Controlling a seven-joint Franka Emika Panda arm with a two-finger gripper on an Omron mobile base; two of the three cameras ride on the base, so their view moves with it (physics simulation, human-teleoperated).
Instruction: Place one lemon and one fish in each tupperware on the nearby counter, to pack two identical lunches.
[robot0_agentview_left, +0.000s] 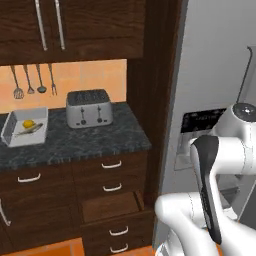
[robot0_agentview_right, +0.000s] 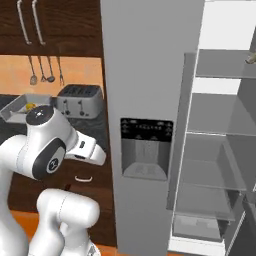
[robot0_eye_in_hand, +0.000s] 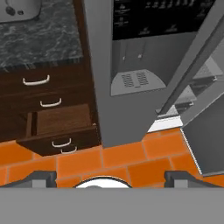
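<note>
- Left base view: tupperware (robot0_agentview_left: 26, 127) at the bench's (robot0_agentview_left: 90, 140) left end, with a lemon (robot0_agentview_left: 28, 123) and a fish (robot0_agentview_left: 31, 129) inside.
- Right base view: fridge door (robot0_agentview_right: 150, 100) open; my swing could clip it.
- Hand view: my tool (robot0_eye_in_hand: 105, 178) spread wide, empty, over floor; the open drawer (robot0_eye_in_hand: 61, 127) is a snag risk.

It was a home kitchen: a dark marbled counter (robot0_agentview_left: 90, 140) over brown wood drawers (robot0_agentview_left: 112, 187) filled the left of the frame, a steel toaster (robot0_agentview_left: 88, 108) stood before orange tiles hung with utensils (robot0_agentview_left: 34, 80), and a grey refrigerator (robot0_agentview_right: 145, 100) at right showed shelves with a small item on the upper one.
</note>
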